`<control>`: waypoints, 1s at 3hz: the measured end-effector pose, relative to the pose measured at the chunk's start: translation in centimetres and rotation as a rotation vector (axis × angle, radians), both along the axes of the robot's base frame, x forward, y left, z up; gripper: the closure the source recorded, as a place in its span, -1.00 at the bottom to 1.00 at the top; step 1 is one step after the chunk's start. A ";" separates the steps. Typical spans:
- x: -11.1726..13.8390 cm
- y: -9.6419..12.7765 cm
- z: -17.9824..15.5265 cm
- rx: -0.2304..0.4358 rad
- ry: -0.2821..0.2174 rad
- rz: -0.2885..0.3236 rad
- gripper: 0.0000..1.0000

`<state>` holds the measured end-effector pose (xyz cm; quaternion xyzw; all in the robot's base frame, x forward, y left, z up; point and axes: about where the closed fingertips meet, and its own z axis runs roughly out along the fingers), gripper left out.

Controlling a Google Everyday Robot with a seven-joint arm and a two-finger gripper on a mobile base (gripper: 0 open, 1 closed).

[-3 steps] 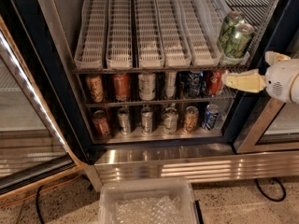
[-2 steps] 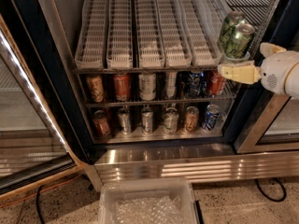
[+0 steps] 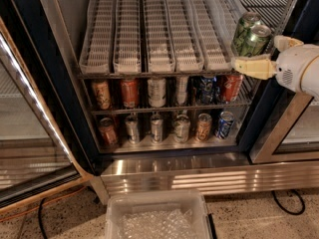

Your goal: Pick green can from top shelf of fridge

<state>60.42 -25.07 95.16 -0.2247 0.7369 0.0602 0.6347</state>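
Note:
The green can [image 3: 250, 33] leans tilted at the right end of the top shelf [image 3: 149, 66], beside the rightmost of its white slotted lanes, inside the fridge [image 3: 259, 108]. My gripper [image 3: 268, 54] comes in from the right at the can's height. It is open: one pale fingertip [image 3: 249, 66] lies just under the can's lower end and the other [image 3: 284, 41] is to the can's right. I cannot tell whether either one touches the can. The white lanes hold no other cans.
Two lower wire shelves hold orange-red [image 3: 129, 92], silver [image 3: 157, 91] and blue [image 3: 225, 124] cans. The open glass door [image 3: 30, 133] stands at the left. A clear plastic bin [image 3: 154, 218] sits on the floor before the ribbed steel base [image 3: 199, 176]. A cable [image 3: 289, 203] lies at the right.
My gripper has moved up and a little left, from below the green can to level with its lower end. The can has hardly moved.

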 end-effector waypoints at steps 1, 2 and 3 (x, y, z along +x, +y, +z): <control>0.0 0.0 0.0 0.000 0.000 0.000 -0.48; 0.6 -0.1 -0.4 0.000 -0.006 -0.013 -0.44; 2.2 -0.9 -0.9 -0.014 -0.034 -0.054 -0.42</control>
